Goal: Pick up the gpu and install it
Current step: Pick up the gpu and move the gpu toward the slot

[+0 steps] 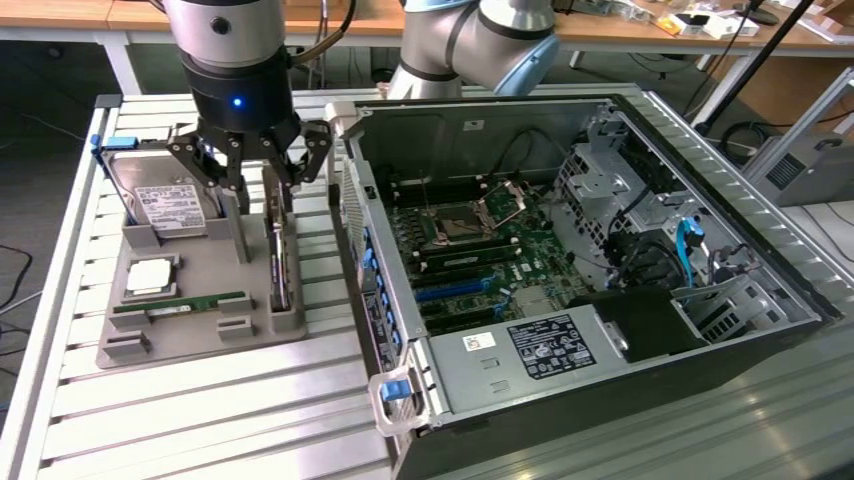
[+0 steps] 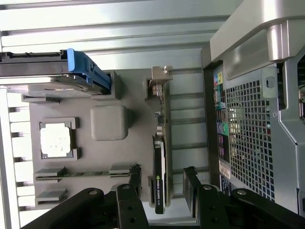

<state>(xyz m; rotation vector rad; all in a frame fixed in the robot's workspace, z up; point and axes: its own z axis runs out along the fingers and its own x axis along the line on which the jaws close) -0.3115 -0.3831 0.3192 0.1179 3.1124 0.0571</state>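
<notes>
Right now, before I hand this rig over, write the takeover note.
Gripper: open, poised over the gpu, not closed on it.
Gpu: standing on edge in the gray holder, beside the open computer case.
Done: gripper lined up on the card.
Left: gpu not picked up, not in the case.

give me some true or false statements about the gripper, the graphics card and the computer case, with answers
1. The graphics card stands on edge in the gray holder. True.
2. The gripper is shut on the card. False: it is open, with one finger on each side of the card.
3. The computer case has its side closed. False: it is open and the motherboard shows.
4. The hard drive rests in the same holder. True.
</notes>
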